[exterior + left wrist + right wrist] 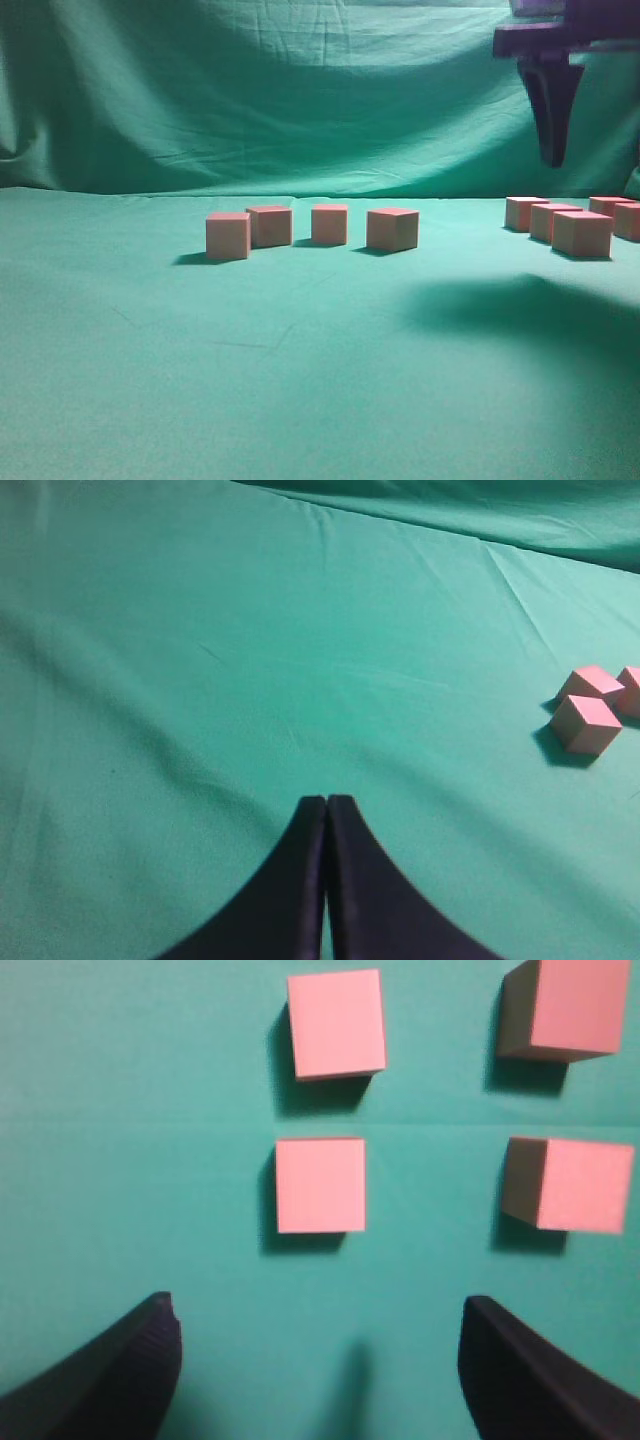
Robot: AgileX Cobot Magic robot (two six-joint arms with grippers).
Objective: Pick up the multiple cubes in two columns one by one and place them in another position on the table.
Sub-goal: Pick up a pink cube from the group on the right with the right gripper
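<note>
Cubes (392,229) are sitting in two groups on the table (250,380), which is lying under a plain green cloth. Counting in the exterior view, four are standing in a loose row near the middle, well to the left of the right gripper (550,115), and four more, possibly five, are clustered at the right edge almost directly beneath it, partly hiding one another.

Hanging high above that right cluster, the right gripper is touching nothing. Its own wrist view is looking straight down between its fingers (110,1370), which are standing spread wide with only green cloth between them. Ahead of the fingertips, four cubes (320,1185) are lying in two columns of two: one pair ahead and slightly left of centre, the other pair ahead and to the right. None is lying between the fingers; all four are resting apart from each other on the cloth.

Down at the other arm, the left gripper (327,805) is showing its two dark fingers pressed together with nothing pinched. Bare cloth is stretching out ahead of it. Far ahead and off to its right, three cubes (586,723) are showing near the frame edge, one of them cut off.

Draped green backdrop cloth (250,90) is hanging behind the table.
</note>
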